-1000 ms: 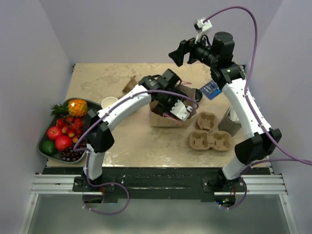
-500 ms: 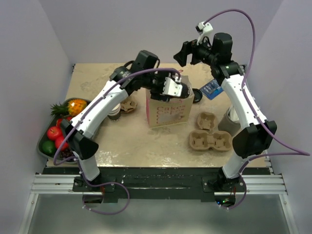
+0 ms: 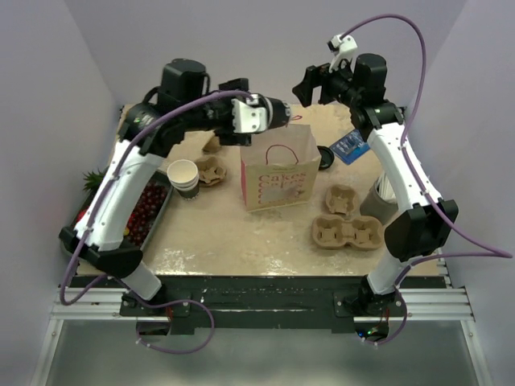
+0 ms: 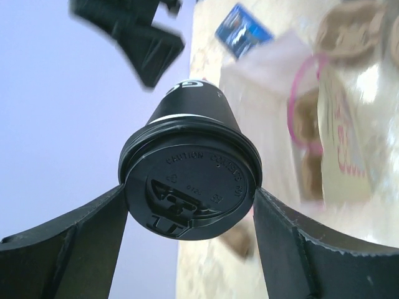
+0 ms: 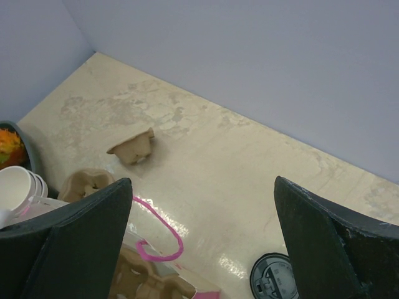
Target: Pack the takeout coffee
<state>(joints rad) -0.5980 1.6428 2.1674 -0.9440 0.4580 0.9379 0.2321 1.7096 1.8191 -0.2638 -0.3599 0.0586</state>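
The takeout coffee (image 4: 190, 187), a dark-walled paper cup with a round black lid, sits between my left fingers (image 4: 75, 249), lid toward the camera. In the top view my left gripper (image 3: 278, 114) holds the cup (image 3: 286, 115) high above the back top edge of the paper bag (image 3: 278, 173). The bag has a pink handle, stands upright mid-table, and shows blurred in the left wrist view (image 4: 340, 131). My right gripper (image 3: 310, 84) is open and empty, high beside the left one. Its wrist view (image 5: 202, 187) looks down on the bag's pink handle (image 5: 163, 235).
A loose black lid (image 3: 324, 157) and a blue packet (image 3: 348, 148) lie right of the bag. Stacked lidless cups (image 3: 183, 175) and a cardboard carrier (image 3: 213, 170) are to its left. More carriers (image 3: 346, 229) lie front right. A fruit tray (image 3: 149, 211) is at the left edge.
My left arm has risen from the bag's mouth to high above its back edge. The bag went from squashed low to standing upright. The right gripper barely moved.
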